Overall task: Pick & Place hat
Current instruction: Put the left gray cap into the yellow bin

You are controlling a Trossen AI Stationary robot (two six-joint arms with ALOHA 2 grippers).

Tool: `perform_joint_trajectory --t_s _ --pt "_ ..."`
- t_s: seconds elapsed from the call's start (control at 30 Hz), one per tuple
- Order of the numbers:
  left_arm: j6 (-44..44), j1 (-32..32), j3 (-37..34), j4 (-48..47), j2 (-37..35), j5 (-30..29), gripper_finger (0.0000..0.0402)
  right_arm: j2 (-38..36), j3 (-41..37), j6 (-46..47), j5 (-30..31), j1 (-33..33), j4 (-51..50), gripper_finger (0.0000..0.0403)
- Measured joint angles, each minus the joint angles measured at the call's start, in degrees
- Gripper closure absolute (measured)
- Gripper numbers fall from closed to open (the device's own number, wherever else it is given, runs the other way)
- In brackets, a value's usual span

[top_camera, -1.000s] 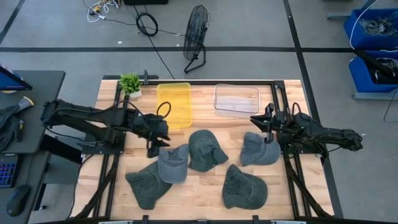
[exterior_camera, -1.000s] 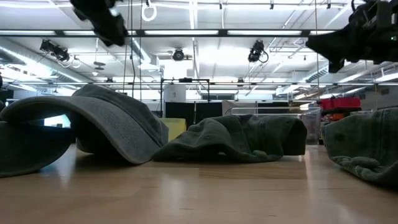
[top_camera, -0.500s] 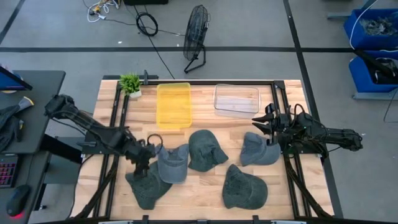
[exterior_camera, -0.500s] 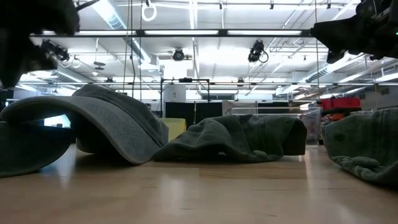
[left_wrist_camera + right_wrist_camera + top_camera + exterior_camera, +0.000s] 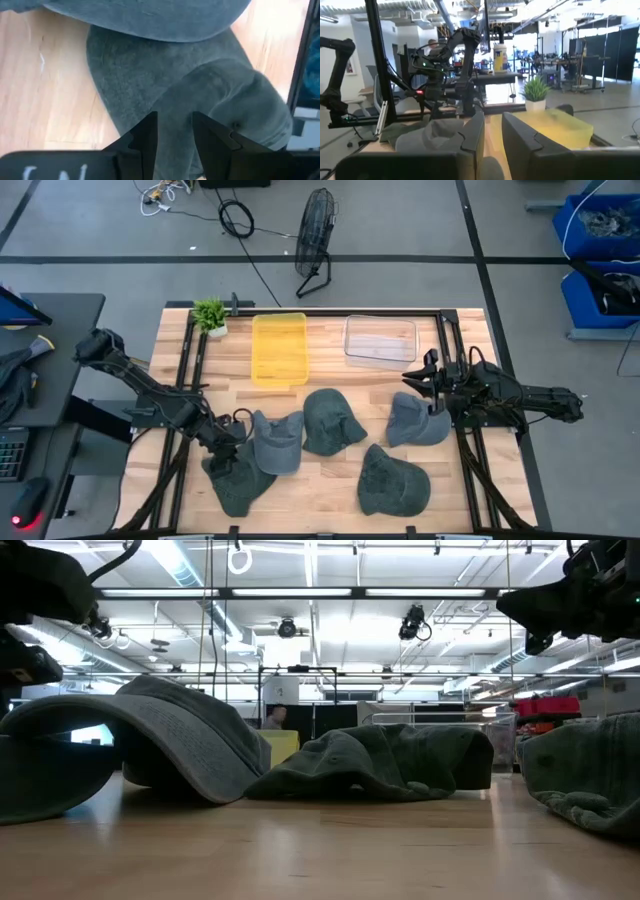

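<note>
Several grey-green caps lie on the wooden table. My left gripper [image 5: 228, 442] hangs over the darkest cap [image 5: 235, 477] at the near left, whose crown [image 5: 220, 95] shows between and beyond my fingers; the fingers stand a narrow gap apart, and I see no touch. A lighter grey cap [image 5: 278, 442] overlaps that cap's far side. My right gripper [image 5: 425, 383], also narrowly open, waits above the far edge of the rightmost cap [image 5: 415, 422]. In the low view the lighter cap's brim [image 5: 150, 740] arches over the table top.
A yellow bin [image 5: 279, 348] and a clear bin [image 5: 380, 340] sit by the far edge, with a small potted plant [image 5: 210, 313] at the far left corner. Two more caps lie mid-table [image 5: 330, 420] and near the front [image 5: 392, 480]. A person [image 5: 275, 718] shows in the room behind.
My left gripper has swung from beside the yellow bin toward the table's near left corner and come down over the darkest cap. The caps lie as before.
</note>
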Motion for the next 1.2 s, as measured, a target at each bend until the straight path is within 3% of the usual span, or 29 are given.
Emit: perform_joint_trajectory --t_s 0.23,0.4,0.5,0.6,0.7,0.97,1.2 --pt "0.4 0.1 0.0 2.0 5.1 3.7 0.0275 0.0 0.0 0.0 0.0 0.0 -1.9 0.0332" --pt "5.0 0.1 0.1 4.1 8.9 2.3 0.0282 0.0 0.0 0.0 0.0 0.0 -2.2 0.0332" --pt "8.3 0.1 0.1 4.1 9.7 1.7 0.0318 0.0 0.0 0.0 0.1 0.0 -2.2 0.0332" --pt "9.4 0.1 0.1 3.9 9.4 1.6 0.038 0.0 0.0 0.0 1.1 0.0 -2.2 0.0332" --pt "8.0 0.1 1.3 3.5 8.1 2.1 0.0391 0.0 0.0 0.0 2.7 0.0 -2.2 0.0332" --pt "12.4 0.1 15.0 -0.3 1.8 1.6 0.0397 0.0 0.0 0.0 3.5 0.0 -2.2 0.0332" --pt "13.0 1.5 29.3 -20.7 0.0 -4.6 0.0396 0.0 0.0 0.0 3.5 0.0 -2.2 0.0332"
